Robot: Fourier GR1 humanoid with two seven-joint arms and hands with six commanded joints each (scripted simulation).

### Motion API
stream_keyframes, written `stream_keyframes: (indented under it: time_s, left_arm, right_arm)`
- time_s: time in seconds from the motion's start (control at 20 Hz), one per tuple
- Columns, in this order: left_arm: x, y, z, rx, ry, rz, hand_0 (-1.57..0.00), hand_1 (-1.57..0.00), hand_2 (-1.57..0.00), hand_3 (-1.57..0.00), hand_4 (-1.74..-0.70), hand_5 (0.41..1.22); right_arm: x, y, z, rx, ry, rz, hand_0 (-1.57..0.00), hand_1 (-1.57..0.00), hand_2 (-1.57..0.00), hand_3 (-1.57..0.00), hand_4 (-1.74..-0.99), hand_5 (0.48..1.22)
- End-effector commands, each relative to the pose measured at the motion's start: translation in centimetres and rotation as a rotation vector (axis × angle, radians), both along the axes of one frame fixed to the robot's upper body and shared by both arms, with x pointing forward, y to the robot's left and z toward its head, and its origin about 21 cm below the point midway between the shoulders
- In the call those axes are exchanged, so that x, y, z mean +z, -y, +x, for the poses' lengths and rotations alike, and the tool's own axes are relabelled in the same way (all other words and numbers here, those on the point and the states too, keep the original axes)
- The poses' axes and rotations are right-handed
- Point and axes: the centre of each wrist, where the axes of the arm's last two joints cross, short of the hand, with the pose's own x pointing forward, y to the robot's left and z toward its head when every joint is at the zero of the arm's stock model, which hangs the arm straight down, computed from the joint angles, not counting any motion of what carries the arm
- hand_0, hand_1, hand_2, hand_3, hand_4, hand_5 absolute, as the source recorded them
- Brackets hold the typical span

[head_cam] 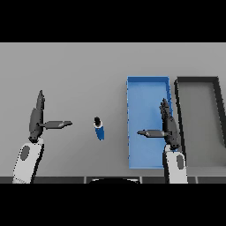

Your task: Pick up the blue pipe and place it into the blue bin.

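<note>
Reaching for the pipe, head view: the blue pipe [99,129] lies on the grey surface [79,70], unheld, its dark end pointing away from the robot.
Left robot hand [37,117]: well to the left of the pipe, fingers straight, thumb out toward it, holding nothing.
Right robot hand [168,126]: over the blue bin [148,84], fingers straight, thumb out, holding nothing.
Blue bin: just right of the pipe, apart from it; a dark bin [197,80] stands beside it, further right.
Doing it well: probably bring one robot hand across the pipe's body, close round its blue middle, lift clear of the bin wall, then release inside.
</note>
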Motion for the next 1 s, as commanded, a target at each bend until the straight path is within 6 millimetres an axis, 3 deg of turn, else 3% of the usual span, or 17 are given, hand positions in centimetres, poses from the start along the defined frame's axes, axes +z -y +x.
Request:
stream_keyframes:
  time_s: [0.0,0.25,0.35,0.7,0.95]
  left_arm:
    - [0.0,0.0,0.0,0.000,0.005,0.000,0.00,0.00,0.00,0.00,-1.01,0.586]
    - [0.0,-0.2,-0.4,0.000,0.008,0.005,0.00,0.00,0.00,0.00,-1.01,0.586]
    - [-0.4,-2.1,-2.0,-0.216,0.007,0.110,0.00,0.00,0.00,0.00,-1.01,0.588]
    - [0.0,-3.5,-2.7,-0.365,-0.007,0.136,0.00,0.00,0.00,0.00,-1.01,0.592]
    - [0.8,-1.5,-3.1,-0.563,-0.044,0.152,0.00,0.00,0.00,0.00,-1.03,0.565]
  right_arm:
    - [0.0,0.0,0.0,-0.001,0.001,0.000,0.00,0.00,0.00,0.00,-1.222,0.603]
    - [-0.1,0.0,0.0,-0.008,-0.001,-0.007,0.00,0.00,0.00,0.00,-1.222,0.603]
    - [0.3,1.3,-1.7,0.086,0.096,-0.156,0.00,0.00,0.00,0.00,-1.227,0.603]
    - [1.3,1.5,-2.9,0.132,0.092,-0.233,0.00,0.00,0.00,0.00,-1.225,0.592]
    - [1.3,1.3,-2.4,0.149,0.104,-0.247,0.00,0.00,0.00,0.00,-1.225,0.595]
